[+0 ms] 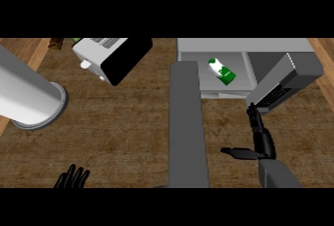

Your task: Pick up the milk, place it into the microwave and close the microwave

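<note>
At far left you see a large grey cylinder (29, 99) standing upright on the wooden counter (117, 132), its round base toward the middle. Below it, at the lower edge, your left hand (72, 178) rests with its fingers straight and spread, pointing up, grasping nothing. Near the top, left of centre, stands a white toaster (108, 55) with a black side, turned at an angle.

Through the middle runs the microwave's door (187, 128), swung wide open and seen edge-on as a tall grey slab reaching toward you. Just right of its upper end sits the microwave (261, 48), and the milk (222, 71), a white carton with green markings, lies tilted inside its cavity. Right of the cavity a grey panel with a dark keypad (277, 95) shows at a slant.

Your right hand (259, 140) is below that keypad, away from the door. Its fingers (254, 115) are straight and released, pointing up with the tips just beneath the keypad, while the thumb (235, 152) sticks out to the left. It holds nothing.
</note>
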Robot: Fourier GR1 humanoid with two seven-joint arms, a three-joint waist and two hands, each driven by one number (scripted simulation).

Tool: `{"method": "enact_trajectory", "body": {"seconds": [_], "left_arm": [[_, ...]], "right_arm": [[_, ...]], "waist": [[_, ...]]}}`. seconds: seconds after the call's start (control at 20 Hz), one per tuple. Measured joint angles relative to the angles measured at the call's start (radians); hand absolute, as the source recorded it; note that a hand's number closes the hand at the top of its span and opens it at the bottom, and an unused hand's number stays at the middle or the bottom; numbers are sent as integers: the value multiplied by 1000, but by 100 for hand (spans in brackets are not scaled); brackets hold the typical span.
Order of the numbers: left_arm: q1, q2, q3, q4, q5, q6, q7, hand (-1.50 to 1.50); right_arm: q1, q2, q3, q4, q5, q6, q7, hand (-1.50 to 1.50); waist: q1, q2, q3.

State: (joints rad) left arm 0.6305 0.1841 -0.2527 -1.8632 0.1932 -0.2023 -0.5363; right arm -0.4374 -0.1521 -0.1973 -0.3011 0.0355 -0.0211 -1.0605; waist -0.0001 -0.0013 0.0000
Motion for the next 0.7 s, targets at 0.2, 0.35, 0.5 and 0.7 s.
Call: {"method": "enact_trajectory", "body": {"seconds": [0.2, 0.35, 0.5, 0.7], "left_arm": [[-64, 2, -41, 65, -45, -21, 16, -150], [-126, 1, -71, 91, -88, -19, 65, 150], [-182, -12, -109, 126, -154, -4, 82, 150], [-257, -49, -158, 184, -224, 17, 100, 150]], "right_arm": [[70, -41, -3, -71, -18, 36, 0, 150], [132, -77, -10, -117, -37, 70, 6, -150], [188, -113, -18, -170, -60, 102, 22, -150], [232, -160, -48, -211, -108, 148, 44, -150]], "waist": [[-9, -1, 0], [-13, -1, -1], [-13, -1, -1], [-10, 0, 0]]}}
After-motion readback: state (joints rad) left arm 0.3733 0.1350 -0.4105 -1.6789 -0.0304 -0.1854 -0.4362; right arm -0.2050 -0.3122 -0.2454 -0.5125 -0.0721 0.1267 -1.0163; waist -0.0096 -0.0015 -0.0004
